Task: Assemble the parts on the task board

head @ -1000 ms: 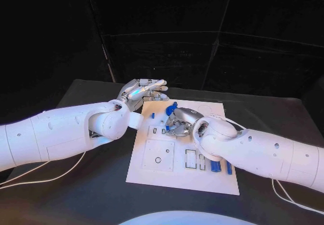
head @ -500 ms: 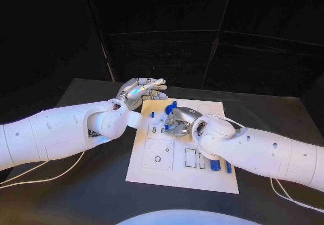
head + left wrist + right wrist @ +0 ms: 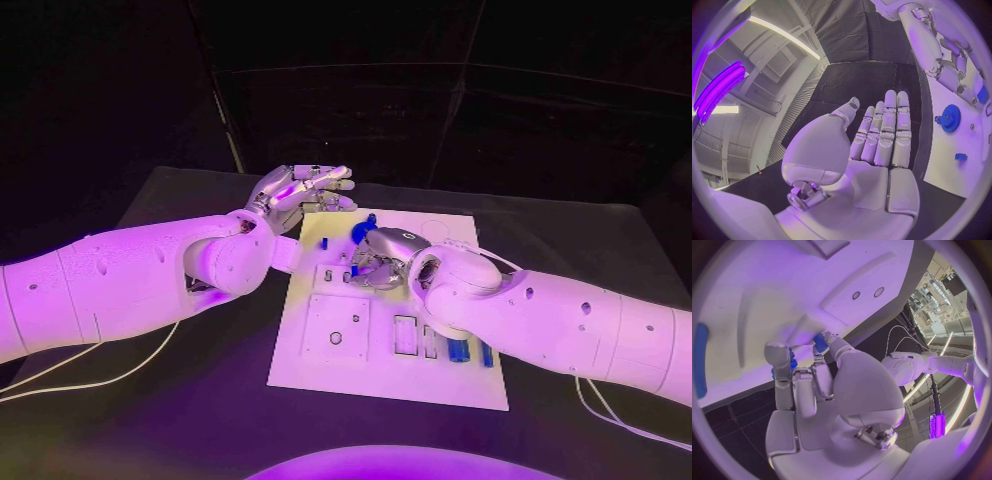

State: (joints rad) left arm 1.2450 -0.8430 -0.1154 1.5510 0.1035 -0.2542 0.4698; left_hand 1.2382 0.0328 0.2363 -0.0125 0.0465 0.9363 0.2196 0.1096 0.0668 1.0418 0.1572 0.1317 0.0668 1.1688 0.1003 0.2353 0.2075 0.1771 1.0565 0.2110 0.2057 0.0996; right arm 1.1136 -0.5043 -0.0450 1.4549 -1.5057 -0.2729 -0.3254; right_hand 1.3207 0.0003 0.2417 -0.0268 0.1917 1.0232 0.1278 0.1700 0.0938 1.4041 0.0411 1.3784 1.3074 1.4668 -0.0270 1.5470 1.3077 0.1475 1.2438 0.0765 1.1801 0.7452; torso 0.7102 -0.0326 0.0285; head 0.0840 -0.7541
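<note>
Step in hand: the right hand (image 3: 378,258) is working over the upper middle of the task board (image 3: 368,380), fingers pinching a small blue part (image 3: 820,343); this looks like seating a piece.
Left hand (image 3: 296,193): hovering flat beside the board's far left corner, fingers straight and close together, holding nothing.
Other parts: a blue gear (image 3: 949,118) is lying near the board's far edge; blue bars (image 3: 457,350) are resting near the right edge.
Next move: probably calling for a straight downward press.
Room: the near half of the board is lying open.

The right hand (image 3: 378,258) covers part of the task board (image 3: 378,372); the blue part (image 3: 791,361) under its fingers stays mostly hidden
</note>
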